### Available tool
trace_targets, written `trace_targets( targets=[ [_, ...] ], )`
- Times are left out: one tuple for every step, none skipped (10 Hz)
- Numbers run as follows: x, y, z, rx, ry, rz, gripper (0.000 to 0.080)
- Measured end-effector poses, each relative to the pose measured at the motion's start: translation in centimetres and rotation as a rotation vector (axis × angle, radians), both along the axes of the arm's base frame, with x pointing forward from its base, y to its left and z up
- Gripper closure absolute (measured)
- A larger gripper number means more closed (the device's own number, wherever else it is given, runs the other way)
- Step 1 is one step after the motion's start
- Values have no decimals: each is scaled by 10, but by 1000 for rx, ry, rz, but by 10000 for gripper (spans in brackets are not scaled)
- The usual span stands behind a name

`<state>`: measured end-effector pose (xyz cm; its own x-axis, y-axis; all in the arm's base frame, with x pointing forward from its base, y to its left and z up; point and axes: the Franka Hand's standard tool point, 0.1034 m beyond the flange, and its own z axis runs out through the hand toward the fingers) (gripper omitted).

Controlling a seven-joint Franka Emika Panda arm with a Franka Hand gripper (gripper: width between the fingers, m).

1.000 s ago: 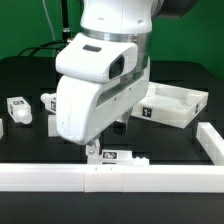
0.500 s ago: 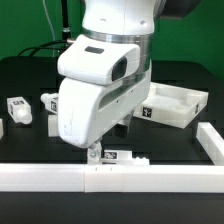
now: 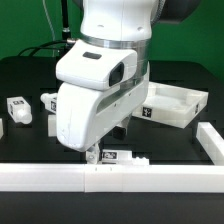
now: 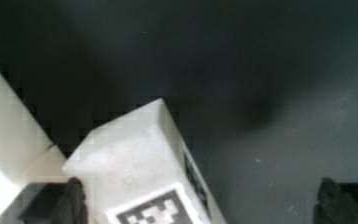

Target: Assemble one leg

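Observation:
A leg (image 3: pixel 117 156), a small white block with marker tags, lies on the black table just behind the front white rail. My gripper (image 3: pixel 91 152) is low over its end on the exterior view's left. In the wrist view the leg (image 4: pixel 144 160) sits between the dark fingertips (image 4: pixel 43 205), close to one and well apart from the other. The jaws stand wide apart, so the gripper (image 4: pixel 197 208) is open and holds nothing. Two more legs (image 3: pixel 17 108) (image 3: pixel 48 102) lie at the exterior view's left.
The large white square panel (image 3: pixel 176 104) lies at the exterior view's right. A white rail (image 3: pixel 60 176) runs along the front and another (image 3: pixel 212 143) along the right side; the front rail shows in the wrist view (image 4: pixel 2 110). The arm's body hides the middle of the table.
The arm has shifted very slightly downward. The leg by the rail has not moved.

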<state>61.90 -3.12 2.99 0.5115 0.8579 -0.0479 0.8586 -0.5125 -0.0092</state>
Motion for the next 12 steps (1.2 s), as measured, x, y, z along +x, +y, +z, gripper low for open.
trace_targets(
  targets=[
    [0,0,0,0,-1,-5,150],
    [0,0,0,0,-2,-6,150],
    [0,0,0,0,-2,-6,179],
    [0,0,0,0,-2,-6,179],
    [0,0,0,0,-1,-6,388],
    [0,0,0,0,-1,-6,388],
    [-1,0,0,0,-1,-6,578],
    [-1,0,0,0,-1,-6,578],
    [-1,0,0,0,-1,-6,739],
    [-1,0,0,0,-1,-6,783],
    [-1,0,0,0,-1,-6,783],
    [-1,0,0,0,-1,-6,796]
  ],
)
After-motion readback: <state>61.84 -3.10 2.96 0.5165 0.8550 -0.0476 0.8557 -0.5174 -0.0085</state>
